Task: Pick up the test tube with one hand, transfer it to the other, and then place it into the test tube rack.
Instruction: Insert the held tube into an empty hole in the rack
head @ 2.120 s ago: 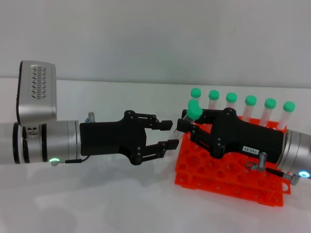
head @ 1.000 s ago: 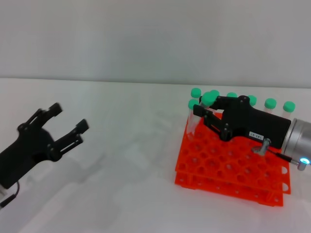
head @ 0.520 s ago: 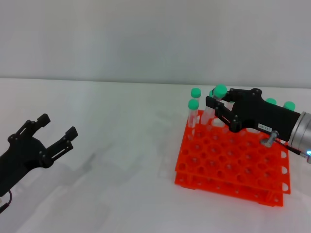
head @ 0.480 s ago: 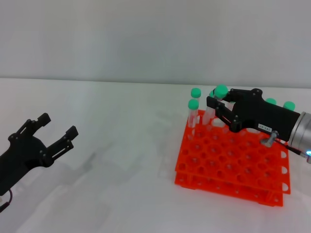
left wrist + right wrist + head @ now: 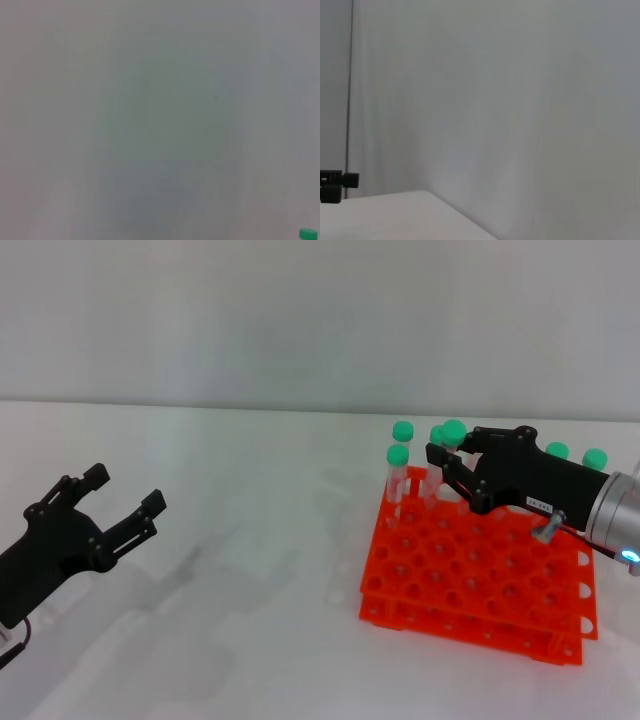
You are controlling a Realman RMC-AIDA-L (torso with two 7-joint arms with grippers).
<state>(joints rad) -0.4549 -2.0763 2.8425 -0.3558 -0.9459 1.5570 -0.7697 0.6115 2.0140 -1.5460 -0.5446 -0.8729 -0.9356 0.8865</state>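
In the head view, a bright orange-red plastic rack with many round holes (image 5: pixel 480 585) is seen standing on the white counter (image 5: pixel 250 570), on the right side. The black right gripper with a small white label and a silver wrist (image 5: pixel 441 469) is held over the back left part of the rack. Its fingers are pinched on a slim clear test tube with a green screw cap (image 5: pixel 452 431). The tube is held close to upright, with its cap sticking up above the fingers. Its lower end is hidden behind the fingers, so it cannot be told whether the tip is in a hole. More clear tubes with green caps are seen standing in the rack: one at the front left corner of the group (image 5: pixel 397 468), one behind it (image 5: pixel 403 430), and others along the back row (image 5: pixel 594 457). The black left gripper (image 5: pixel 118 502) is seen far off on the left, high over the counter, well apart from the rack. Its fingers are spread wide and nothing is held in them.

In the left wrist view, only a plain grey surface is shown, with a small bit of green (image 5: pixel 307 233) at one corner.

In the right wrist view, a grey wall and a corner of the white counter are shown, with a small black part (image 5: pixel 335 185) at the edge.
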